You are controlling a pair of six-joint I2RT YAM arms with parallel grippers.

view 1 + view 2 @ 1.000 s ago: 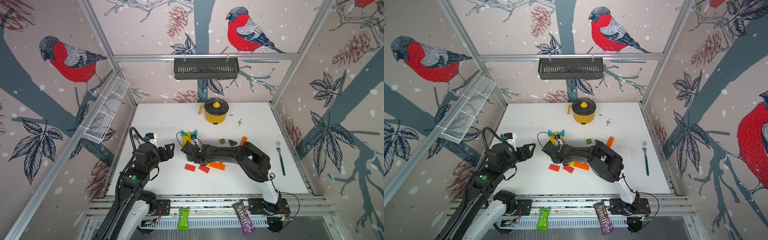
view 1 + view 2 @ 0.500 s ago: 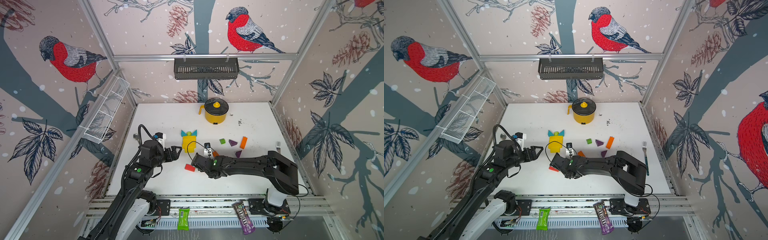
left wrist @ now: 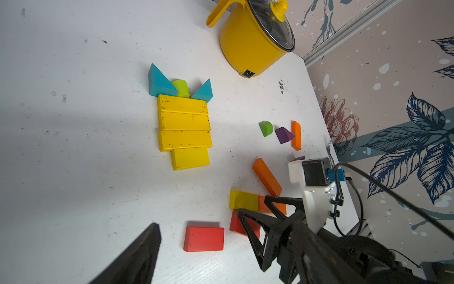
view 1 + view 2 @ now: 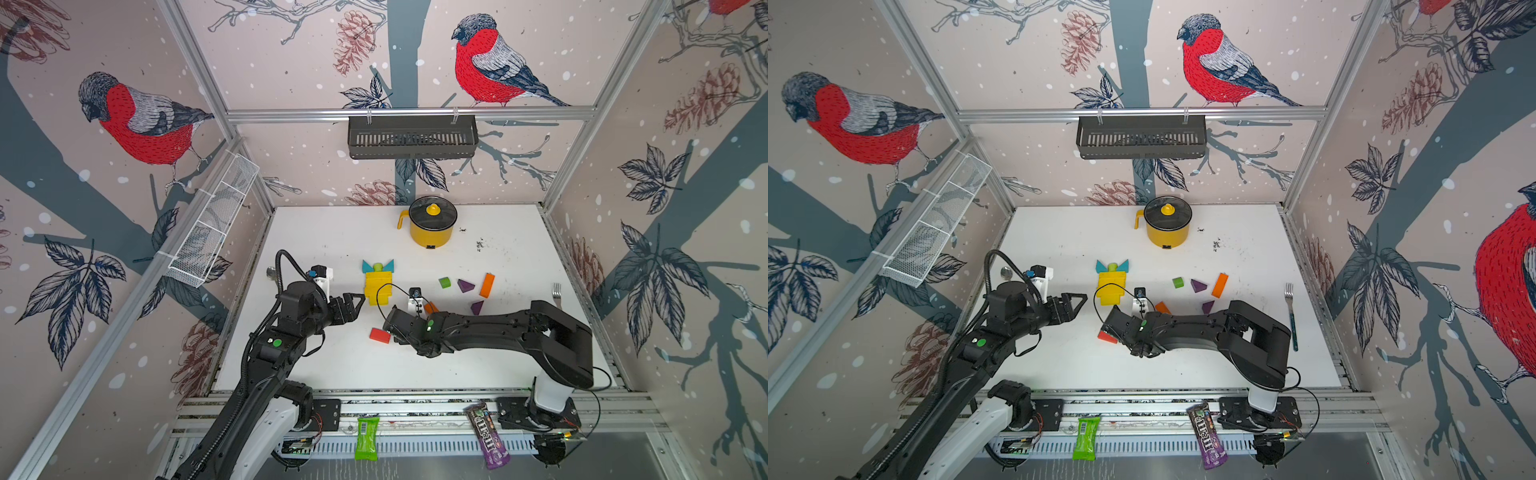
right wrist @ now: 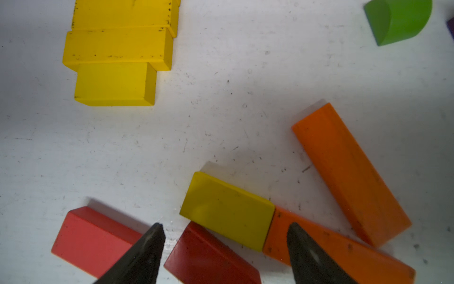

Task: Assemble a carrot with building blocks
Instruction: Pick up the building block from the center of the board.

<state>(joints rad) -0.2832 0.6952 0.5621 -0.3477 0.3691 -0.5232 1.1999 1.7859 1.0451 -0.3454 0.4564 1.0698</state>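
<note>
The part-built carrot (image 4: 377, 282) lies flat on the table: two teal triangles and a green piece above stacked yellow blocks (image 3: 184, 123). My right gripper (image 5: 224, 230) hangs open just above the table, its fingers astride a dark red block (image 5: 208, 255) and a small yellow block (image 5: 226, 211). Beside them lie a brighter red block (image 4: 379, 335) and two orange blocks (image 5: 351, 174). My left gripper (image 4: 359, 300) is open and empty, left of the carrot's lower end. Both of its fingers (image 3: 145, 250) show in the left wrist view.
A green piece (image 4: 444, 282), two purple triangles (image 4: 465, 286) and an orange block (image 4: 487, 284) lie further right. A yellow lidded pot (image 4: 431, 224) stands at the back. A fork (image 4: 557, 291) lies at the right edge. Snack packs (image 4: 366, 438) sit on the front rail.
My right gripper has drawn back from the carrot's lower end toward the front, over the red blocks. The left gripper has shifted right, closer to the carrot.
</note>
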